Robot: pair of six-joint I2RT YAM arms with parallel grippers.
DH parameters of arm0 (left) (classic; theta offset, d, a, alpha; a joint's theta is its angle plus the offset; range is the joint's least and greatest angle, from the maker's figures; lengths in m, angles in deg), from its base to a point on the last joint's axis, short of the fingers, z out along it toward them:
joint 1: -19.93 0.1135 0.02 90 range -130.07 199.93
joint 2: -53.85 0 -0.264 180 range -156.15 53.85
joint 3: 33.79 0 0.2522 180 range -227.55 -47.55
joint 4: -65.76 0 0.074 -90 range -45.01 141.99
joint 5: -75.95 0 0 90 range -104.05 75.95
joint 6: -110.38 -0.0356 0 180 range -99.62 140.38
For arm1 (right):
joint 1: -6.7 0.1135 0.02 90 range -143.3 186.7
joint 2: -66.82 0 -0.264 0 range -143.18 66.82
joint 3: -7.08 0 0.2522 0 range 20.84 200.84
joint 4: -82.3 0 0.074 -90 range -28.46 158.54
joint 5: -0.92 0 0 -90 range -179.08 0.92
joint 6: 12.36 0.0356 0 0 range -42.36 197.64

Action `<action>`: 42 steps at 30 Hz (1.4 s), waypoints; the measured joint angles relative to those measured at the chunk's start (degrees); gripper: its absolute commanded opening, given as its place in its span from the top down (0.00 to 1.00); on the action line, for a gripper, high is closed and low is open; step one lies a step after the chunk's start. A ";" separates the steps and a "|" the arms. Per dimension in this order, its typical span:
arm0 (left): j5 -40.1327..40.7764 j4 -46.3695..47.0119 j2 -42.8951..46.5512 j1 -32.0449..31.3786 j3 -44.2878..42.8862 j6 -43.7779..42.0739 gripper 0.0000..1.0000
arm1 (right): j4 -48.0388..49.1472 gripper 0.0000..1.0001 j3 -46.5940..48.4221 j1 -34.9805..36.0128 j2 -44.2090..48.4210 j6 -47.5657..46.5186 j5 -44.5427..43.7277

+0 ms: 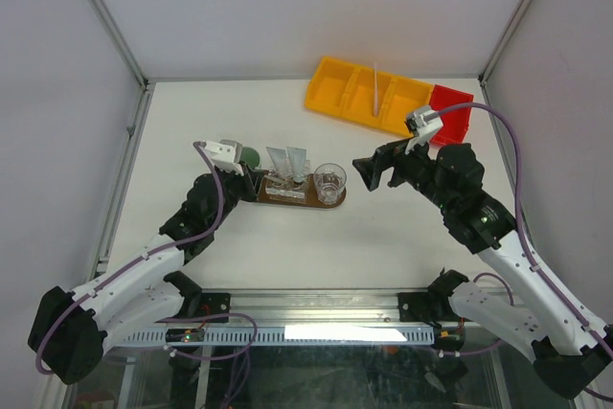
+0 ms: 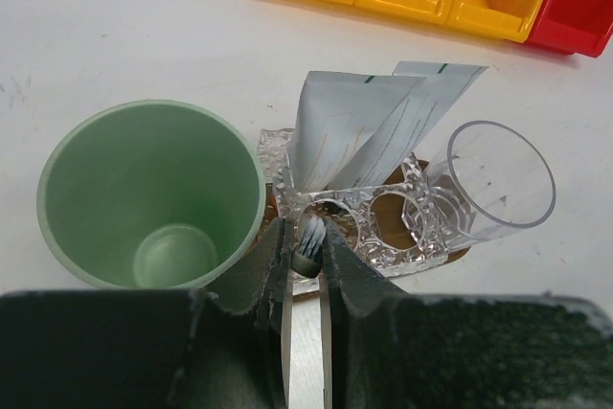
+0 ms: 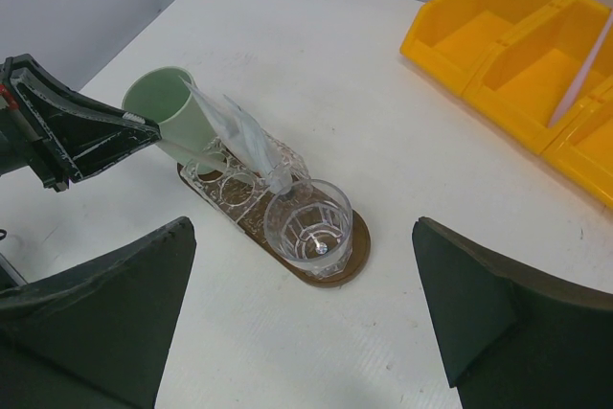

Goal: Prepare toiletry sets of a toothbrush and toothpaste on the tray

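Note:
The dark-brown oval tray (image 1: 287, 201) lies mid-table and carries a clear plastic holder (image 2: 383, 222). Two white toothpaste tubes (image 1: 287, 161) stand in the holder, crimped ends up; they also show in the left wrist view (image 2: 354, 131). My left gripper (image 2: 305, 227) is shut on a toothbrush (image 2: 310, 241), its bristled head between the fingers, at the tray's left end (image 1: 254, 182). In the right wrist view the toothbrush handle (image 3: 182, 150) slants down into the holder. My right gripper (image 1: 369, 174) is open and empty, just right of the tray (image 3: 302, 332).
A mint-green cup (image 2: 153, 198) stands just left of the tray. A clear glass (image 3: 308, 229) stands on the tray's right end. A yellow divided bin (image 1: 369, 95) at the back right holds another toothbrush (image 1: 375, 88). A red bin (image 1: 450, 122) adjoins it.

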 measured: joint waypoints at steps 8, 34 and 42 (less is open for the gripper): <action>0.17 1.42 -1.03 -0.04 0.00 -1.20 0.91 | 0.15 0.00 0.00 -0.26 0.00 0.00 0.00; 1.68 2.49 -1.77 -0.79 0.81 -2.86 0.65 | 0.76 0.00 -0.66 -0.59 0.02 0.00 0.70; 1.77 0.52 0.00 -0.79 0.81 -2.58 0.52 | 0.76 0.00 -0.90 -0.61 0.02 0.00 1.09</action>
